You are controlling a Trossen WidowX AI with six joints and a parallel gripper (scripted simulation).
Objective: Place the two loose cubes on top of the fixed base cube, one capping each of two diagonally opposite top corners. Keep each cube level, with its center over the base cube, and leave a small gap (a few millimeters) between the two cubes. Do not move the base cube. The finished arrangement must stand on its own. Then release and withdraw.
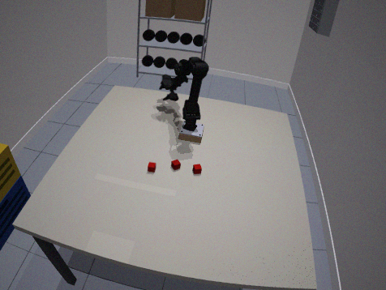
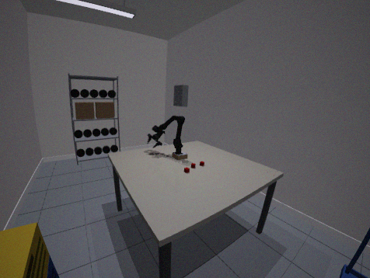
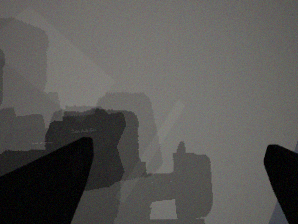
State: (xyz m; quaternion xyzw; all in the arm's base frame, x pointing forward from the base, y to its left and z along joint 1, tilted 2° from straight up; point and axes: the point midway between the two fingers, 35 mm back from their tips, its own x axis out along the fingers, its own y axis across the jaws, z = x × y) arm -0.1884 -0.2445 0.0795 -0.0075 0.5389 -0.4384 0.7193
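Note:
Three red cubes stand apart in a loose row on the table. The left cube (image 1: 152, 167) (image 2: 186, 170), the middle cube (image 1: 175, 164) (image 2: 193, 165) and the right cube (image 1: 197, 168) (image 2: 202, 163) look alike in colour and size, and I cannot tell which is the fixed base. None is stacked on another. My gripper (image 1: 165, 92) (image 2: 151, 143) (image 3: 180, 150) is open, with nothing between its fingers. It hangs above the table's far left part, well away from the cubes. The wrist view shows no cube, only the two dark fingers, tabletop and shadows.
The arm's mounting base (image 1: 190, 137) (image 2: 179, 156) stands on the table (image 1: 243, 211) (image 2: 218, 186) behind the cubes. The arm's shadow falls on the tabletop beside it. A shelf rack (image 1: 172, 47) (image 2: 97, 99) stands on the floor beyond the table.

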